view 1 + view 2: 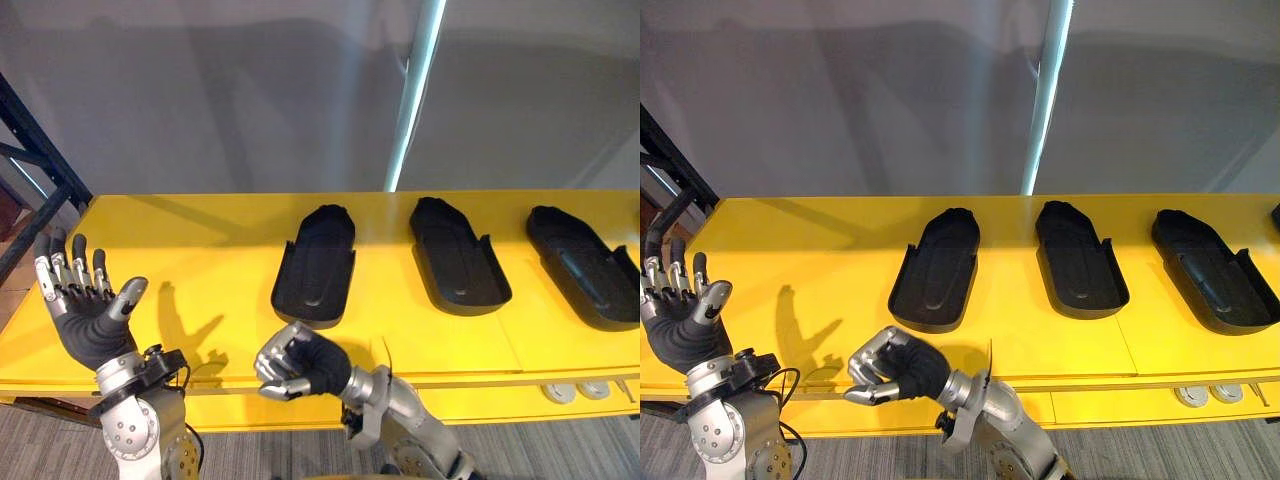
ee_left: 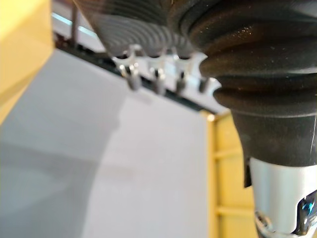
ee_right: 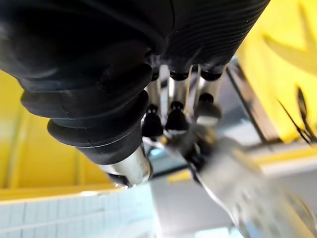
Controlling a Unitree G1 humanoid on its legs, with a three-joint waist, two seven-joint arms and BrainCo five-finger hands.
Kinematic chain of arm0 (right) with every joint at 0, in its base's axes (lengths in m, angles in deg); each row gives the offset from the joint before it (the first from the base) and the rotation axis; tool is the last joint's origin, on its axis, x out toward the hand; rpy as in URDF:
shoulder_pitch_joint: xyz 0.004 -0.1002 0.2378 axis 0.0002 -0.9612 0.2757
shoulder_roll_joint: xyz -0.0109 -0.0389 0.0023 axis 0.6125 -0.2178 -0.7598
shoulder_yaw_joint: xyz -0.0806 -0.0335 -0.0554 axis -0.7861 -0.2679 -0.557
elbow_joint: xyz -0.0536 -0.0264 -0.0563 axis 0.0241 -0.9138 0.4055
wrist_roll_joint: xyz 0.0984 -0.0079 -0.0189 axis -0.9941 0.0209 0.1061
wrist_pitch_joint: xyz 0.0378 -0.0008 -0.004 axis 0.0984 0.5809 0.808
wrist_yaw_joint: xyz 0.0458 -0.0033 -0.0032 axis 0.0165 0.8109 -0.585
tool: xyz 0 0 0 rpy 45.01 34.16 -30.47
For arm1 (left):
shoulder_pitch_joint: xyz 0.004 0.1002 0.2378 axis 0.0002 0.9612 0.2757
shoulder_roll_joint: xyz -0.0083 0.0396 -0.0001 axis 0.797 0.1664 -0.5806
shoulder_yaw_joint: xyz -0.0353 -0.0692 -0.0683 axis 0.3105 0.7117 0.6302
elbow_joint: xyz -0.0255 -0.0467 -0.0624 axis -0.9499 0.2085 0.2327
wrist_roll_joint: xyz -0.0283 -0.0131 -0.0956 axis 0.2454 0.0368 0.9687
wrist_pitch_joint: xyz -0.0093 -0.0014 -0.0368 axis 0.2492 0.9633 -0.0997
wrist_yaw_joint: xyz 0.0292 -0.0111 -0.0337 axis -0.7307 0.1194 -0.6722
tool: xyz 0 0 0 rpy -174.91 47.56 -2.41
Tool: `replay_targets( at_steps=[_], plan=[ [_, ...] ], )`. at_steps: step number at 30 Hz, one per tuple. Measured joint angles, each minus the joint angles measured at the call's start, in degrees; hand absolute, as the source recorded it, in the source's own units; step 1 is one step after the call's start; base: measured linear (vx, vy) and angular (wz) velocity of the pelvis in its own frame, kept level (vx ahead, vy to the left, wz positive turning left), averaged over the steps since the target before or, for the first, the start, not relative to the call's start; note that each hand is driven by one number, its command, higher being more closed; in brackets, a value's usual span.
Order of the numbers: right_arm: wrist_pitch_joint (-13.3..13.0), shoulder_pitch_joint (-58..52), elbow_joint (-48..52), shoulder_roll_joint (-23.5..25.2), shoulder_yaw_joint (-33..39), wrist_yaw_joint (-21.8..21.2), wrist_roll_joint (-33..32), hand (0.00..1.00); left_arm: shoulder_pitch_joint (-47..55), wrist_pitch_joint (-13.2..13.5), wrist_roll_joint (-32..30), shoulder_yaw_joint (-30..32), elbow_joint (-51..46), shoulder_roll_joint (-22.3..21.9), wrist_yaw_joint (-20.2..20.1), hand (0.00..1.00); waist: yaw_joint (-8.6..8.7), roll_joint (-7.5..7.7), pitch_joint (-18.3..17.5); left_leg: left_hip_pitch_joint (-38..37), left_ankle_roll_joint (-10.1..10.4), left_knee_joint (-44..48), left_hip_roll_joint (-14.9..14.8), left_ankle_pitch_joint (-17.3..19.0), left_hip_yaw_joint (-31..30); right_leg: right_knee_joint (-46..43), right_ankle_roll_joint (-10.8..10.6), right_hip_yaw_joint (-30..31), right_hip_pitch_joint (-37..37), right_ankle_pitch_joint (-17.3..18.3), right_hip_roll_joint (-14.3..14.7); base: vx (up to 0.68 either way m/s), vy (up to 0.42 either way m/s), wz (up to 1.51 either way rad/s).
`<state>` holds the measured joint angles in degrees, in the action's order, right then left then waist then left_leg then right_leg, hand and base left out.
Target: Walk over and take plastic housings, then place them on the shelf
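Observation:
Three black plastic housings lie in a row on the yellow table point(image 1: 180, 260): one point(image 1: 316, 265) near the middle, a second point(image 1: 457, 256) to its right, a third point(image 1: 584, 264) at the far right. My left hand point(image 1: 80, 310) is raised over the table's front left, palm up, fingers straight, holding nothing. My right hand point(image 1: 297, 363) hovers at the front edge below the nearest housing, fingers curled into a fist around nothing. Both hands are clear of the housings.
A dark metal shelf frame point(image 1: 35, 150) rises at the far left beside the table. A grey wall point(image 1: 250, 90) with a pale vertical strip point(image 1: 412, 90) stands behind. Small round silver parts point(image 1: 575, 392) sit under the table's front right edge.

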<state>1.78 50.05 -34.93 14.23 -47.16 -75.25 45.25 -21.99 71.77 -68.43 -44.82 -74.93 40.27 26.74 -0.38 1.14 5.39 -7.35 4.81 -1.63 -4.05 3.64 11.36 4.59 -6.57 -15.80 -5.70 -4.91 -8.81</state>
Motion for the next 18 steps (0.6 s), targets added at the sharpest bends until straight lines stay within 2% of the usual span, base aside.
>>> replay_targets(
  at_steps=[4,10,12,16,18],
  plan=[
    [1.61,0.05,-3.17,-0.03,-2.87,-1.79,-0.37,1.00,0.12,-0.19,0.01,-1.74,1.44,0.11,-0.02,0.00,-0.46,0.43,-0.27,-0.51,0.00,-0.21,0.05,0.00,-0.04,0.00,0.00,-0.02,-0.40,0.01,-0.04,-0.01,0.003,0.00],
    [1.76,0.31,-5.91,-0.07,-6.28,-3.29,-0.23,1.00,-0.08,-0.37,-0.02,-3.47,2.68,0.59,0.09,0.00,-0.43,0.87,-0.53,0.41,0.08,-1.00,0.34,-0.56,-1.65,-0.03,0.00,-1.43,-0.23,0.22,-0.26,-0.02,-0.002,0.10],
    [1.75,1.47,-7.74,-0.05,-7.03,-3.40,0.30,1.00,0.02,-0.88,-0.03,-4.47,3.79,0.79,0.18,0.00,-0.92,0.80,-0.48,0.47,0.07,-1.02,0.31,-0.72,-1.85,-0.40,0.03,-1.56,0.11,0.31,-0.26,0.01,-0.004,0.13],
    [1.36,2.83,-10.90,0.01,-7.85,-0.95,1.00,1.00,-0.05,-1.31,-0.07,-5.39,3.83,1.01,0.23,0.00,-1.50,0.25,-0.10,1.44,0.07,-0.85,0.32,-0.72,-2.02,-0.45,0.09,-1.66,0.62,0.35,-0.30,-0.01,-0.001,0.01],
    [0.23,3.08,-11.79,0.06,-7.01,0.47,2.32,1.00,-0.13,-1.31,-0.08,-6.08,3.83,1.54,0.20,0.00,-1.50,0.22,0.29,1.43,0.06,-0.88,0.35,-0.85,-2.48,-0.47,0.18,-2.21,0.64,0.42,-0.33,-0.01,-0.007,0.13]
  ],
)
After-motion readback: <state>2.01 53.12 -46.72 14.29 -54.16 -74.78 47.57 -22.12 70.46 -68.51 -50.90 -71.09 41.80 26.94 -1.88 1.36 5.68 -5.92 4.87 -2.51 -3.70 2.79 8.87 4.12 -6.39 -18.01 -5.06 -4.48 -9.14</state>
